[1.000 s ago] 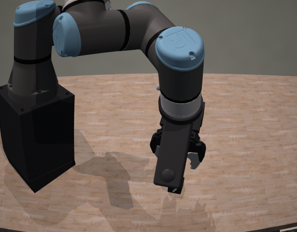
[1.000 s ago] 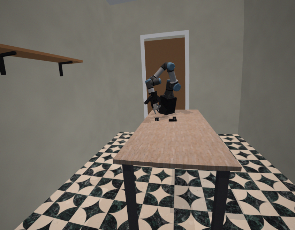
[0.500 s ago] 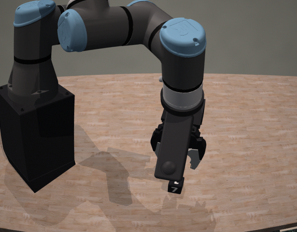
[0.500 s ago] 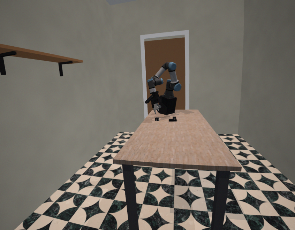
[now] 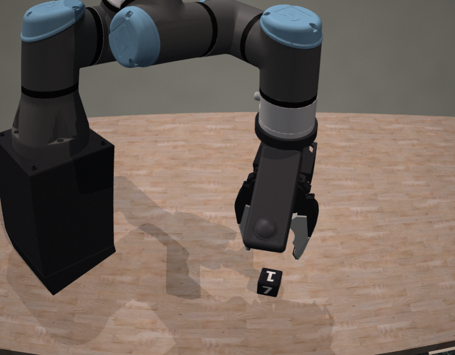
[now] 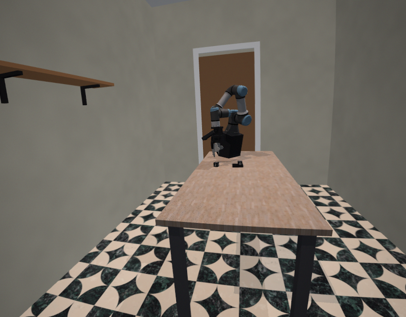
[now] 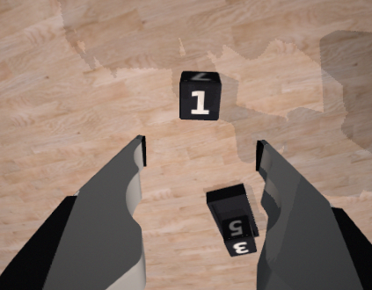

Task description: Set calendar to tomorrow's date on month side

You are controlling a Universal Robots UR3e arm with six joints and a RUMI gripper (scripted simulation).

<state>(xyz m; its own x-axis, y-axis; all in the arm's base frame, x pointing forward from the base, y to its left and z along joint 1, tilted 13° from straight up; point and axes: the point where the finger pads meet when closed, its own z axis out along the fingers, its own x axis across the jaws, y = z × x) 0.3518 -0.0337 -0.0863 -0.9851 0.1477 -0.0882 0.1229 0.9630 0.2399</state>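
Beneath the half-spread black-and-grey two-jaw gripper [image 5: 271,253] [image 6: 215,155] [image 7: 200,140], the wrist view's twelve-o'clock black cube with white digits [image 5: 269,282] [image 6: 216,164] [image 7: 200,100] looks light, rigid: pinch opposite sides.

My fingers were grey, the loose cube [image 5: 269,282] [image 6: 216,164] [image 7: 200,99] black with white digits, and the floor [image 6: 224,264] dark green and cream, lol.

Loose cube [image 5: 269,282] [image 6: 216,164] [image 7: 200,97] on tabletop [image 5: 369,221] [image 6: 245,190] [image 7: 80,126], tray [image 6: 235,165] [image 7: 225,193] well apart, bare wood between them, room for a finger on either side of loose cube. Seated cube [image 6: 240,163] [image 7: 239,235] blocks one end of tray; other end open from above.
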